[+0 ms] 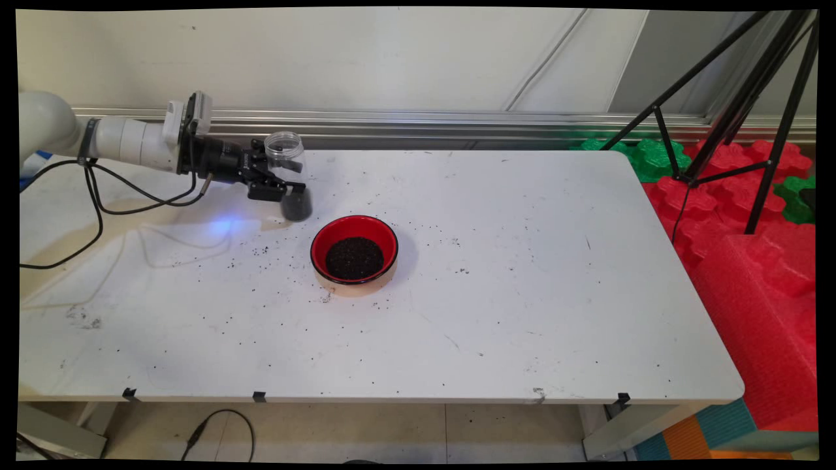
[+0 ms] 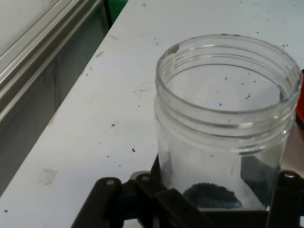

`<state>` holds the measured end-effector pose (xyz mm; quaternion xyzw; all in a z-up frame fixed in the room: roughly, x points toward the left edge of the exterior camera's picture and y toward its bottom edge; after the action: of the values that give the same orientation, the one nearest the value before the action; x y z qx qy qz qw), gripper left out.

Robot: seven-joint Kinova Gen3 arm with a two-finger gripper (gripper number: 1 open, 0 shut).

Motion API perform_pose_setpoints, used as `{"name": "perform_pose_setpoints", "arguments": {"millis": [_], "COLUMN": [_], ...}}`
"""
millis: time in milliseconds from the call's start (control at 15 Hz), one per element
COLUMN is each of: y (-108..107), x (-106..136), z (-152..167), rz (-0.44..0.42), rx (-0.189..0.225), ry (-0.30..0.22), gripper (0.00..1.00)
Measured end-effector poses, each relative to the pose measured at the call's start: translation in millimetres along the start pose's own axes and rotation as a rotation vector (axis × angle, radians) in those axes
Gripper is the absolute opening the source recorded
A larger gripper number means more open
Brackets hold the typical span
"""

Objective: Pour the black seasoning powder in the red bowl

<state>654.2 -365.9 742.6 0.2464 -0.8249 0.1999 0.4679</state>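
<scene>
The gripper (image 1: 292, 187) squeezes the clear jar (image 1: 290, 176) upright so its dark seeds stay in. The red bowl (image 1: 354, 251) sits at five o'clock.

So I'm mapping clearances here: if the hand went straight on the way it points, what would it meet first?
The hand is already shut on the clear jar, so that comes first. Past the jar, bare white table seemingly lies ahead; the red bowl sits nearer the camera, though depth is unclear.

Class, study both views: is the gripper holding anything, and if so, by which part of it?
Yes. The gripper holds a clear plastic jar, open-topped and upright, gripped around its lower body, below the threaded neck. Some dark grains remain in its bottom.
</scene>
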Motion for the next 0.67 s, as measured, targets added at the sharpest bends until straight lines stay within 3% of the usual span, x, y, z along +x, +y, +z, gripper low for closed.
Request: {"name": "perform_pose_setpoints", "arguments": {"millis": [667], "y": [1], "x": [19], "z": [-2], "rz": [0.058], "rx": [0.005], "ry": [0.021], "gripper": [0.0]}}
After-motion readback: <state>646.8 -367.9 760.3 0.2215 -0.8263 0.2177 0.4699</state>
